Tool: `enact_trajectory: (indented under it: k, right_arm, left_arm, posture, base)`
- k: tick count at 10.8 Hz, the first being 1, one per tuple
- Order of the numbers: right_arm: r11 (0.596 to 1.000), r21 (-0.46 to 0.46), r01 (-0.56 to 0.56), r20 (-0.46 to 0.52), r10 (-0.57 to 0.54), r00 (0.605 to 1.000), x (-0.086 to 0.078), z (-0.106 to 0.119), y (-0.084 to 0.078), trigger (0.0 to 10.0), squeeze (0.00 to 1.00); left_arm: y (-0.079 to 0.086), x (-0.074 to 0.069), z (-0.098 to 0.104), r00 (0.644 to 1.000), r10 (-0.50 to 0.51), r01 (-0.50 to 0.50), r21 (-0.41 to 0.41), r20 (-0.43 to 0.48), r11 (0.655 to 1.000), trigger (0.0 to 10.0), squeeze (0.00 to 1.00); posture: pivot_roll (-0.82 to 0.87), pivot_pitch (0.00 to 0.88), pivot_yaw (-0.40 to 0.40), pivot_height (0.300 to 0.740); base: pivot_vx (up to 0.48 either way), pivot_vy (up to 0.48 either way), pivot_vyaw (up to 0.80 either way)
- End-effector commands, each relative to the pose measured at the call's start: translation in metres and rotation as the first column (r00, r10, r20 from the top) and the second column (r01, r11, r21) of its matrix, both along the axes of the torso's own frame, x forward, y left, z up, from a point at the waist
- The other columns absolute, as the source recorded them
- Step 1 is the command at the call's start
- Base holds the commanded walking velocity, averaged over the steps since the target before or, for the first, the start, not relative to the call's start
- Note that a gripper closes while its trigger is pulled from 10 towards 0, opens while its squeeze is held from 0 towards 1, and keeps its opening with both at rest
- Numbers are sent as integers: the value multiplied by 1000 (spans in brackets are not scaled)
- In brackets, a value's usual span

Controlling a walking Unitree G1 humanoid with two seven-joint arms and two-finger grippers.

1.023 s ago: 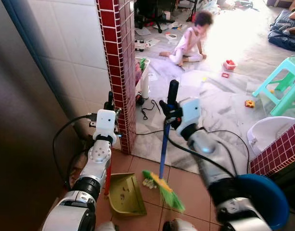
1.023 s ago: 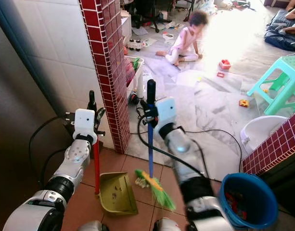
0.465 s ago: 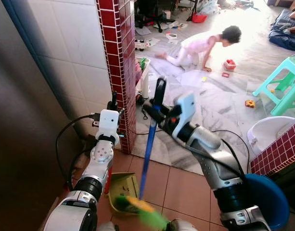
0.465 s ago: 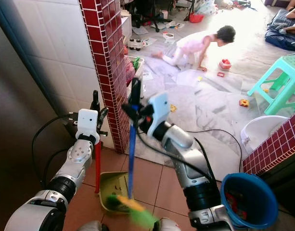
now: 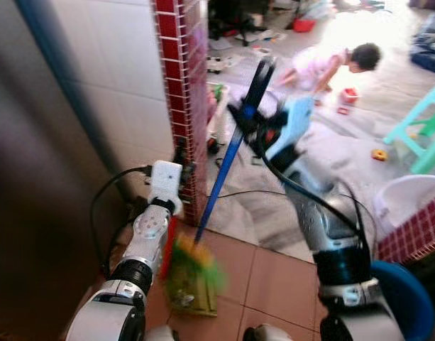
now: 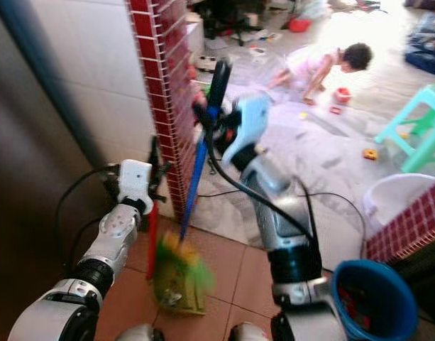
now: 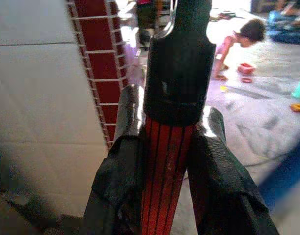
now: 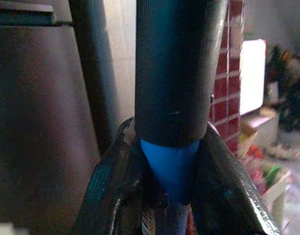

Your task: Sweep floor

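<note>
While the red-tiled pillar stands at the middle of the scene, we see both of the robot's arms working just in front of it. Our right gripper is raised beside the pillar, its two black fingers clamped on the broom, gripping the blue shaft just below the black handle cap. The broom leans away from the pillar at its top, and its green and yellow bristles, blurred, sit at the pillar's foot, over the green dustpan. Our left gripper is close against the pillar's near face, its fingers closed tight on the red dustpan handle, just under its black cap. The dustpan rests on the terracotta floor tiles at the base of the pillar. A blue bucket sits on the floor well to the right of the pillar. Beyond the pillar, on a pale floor scattered with small toys, a child crouches, and a turquoise plastic stool stands farther right
</note>
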State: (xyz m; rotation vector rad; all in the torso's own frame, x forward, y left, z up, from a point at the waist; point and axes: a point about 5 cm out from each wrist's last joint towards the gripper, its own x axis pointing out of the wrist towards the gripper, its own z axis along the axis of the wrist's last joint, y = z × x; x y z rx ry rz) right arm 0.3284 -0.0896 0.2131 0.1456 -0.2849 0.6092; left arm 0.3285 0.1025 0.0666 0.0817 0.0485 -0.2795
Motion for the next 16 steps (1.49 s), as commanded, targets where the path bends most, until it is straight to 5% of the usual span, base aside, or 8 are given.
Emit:
enact_trajectory:
  k: [1, 3, 5, 9, 11, 13, 16]
  right_arm:
    - [996, -7, 88, 131, -86, 988, 2, 24, -10, 10000, 0]
    - [943, -110, 315, 183, -292, 939, 11, 14, -33, 10000, 0]
    - [864, -229, 448, 120, -432, 894, 12, -21, -49, 10000, 0]
    - [813, -315, 489, -59, -531, 845, 3, -73, -53, 10000, 0]
    - [826, -287, 485, -191, -545, 816, -1, -90, -50, 10000, 0]
    - [858, -124, 498, -330, -509, 795, 4, -87, -45, 10000, 0]
    - [858, -43, 512, -311, -499, 809, 9, -72, -46, 10000, 0]
  left_arm:
    - [-14, 0, 0, 998, -64, 63, -32, -26, 997, 10000, 0]
    - [-20, -2, -2, 987, -150, 144, -94, -63, 985, 10000, 0]
    - [-30, -6, -4, 967, -240, 228, -128, -85, 965, 10000, 0]
    - [-34, -7, -1, 966, -254, 245, -131, -58, 961, 10000, 0]
    - [-31, -6, 1, 971, -237, 231, -124, -37, 965, 10000, 0]
    - [-30, -5, 3, 972, -234, 229, -119, -31, 966, 10000, 0]
    - [-18, -2, 5, 985, -174, 171, -110, -17, 979, 10000, 0]
  posture:
    - [-60, 19, 28, 740]
    - [-55, 18, 29, 740]
    - [-56, 21, 38, 740]
    - [-50, 10, 42, 740]
    - [-46, 3, 40, 740]
    - [-42, 0, 39, 740]
    - [-39, 0, 37, 740]
  base:
    - [0, 0, 0]
    - [0, 0, 0]
    - [0, 0, 0]
    - [0, 0, 0]
    - [0, 0, 0]
    - [0, 0, 0]
    - [0, 0, 0]
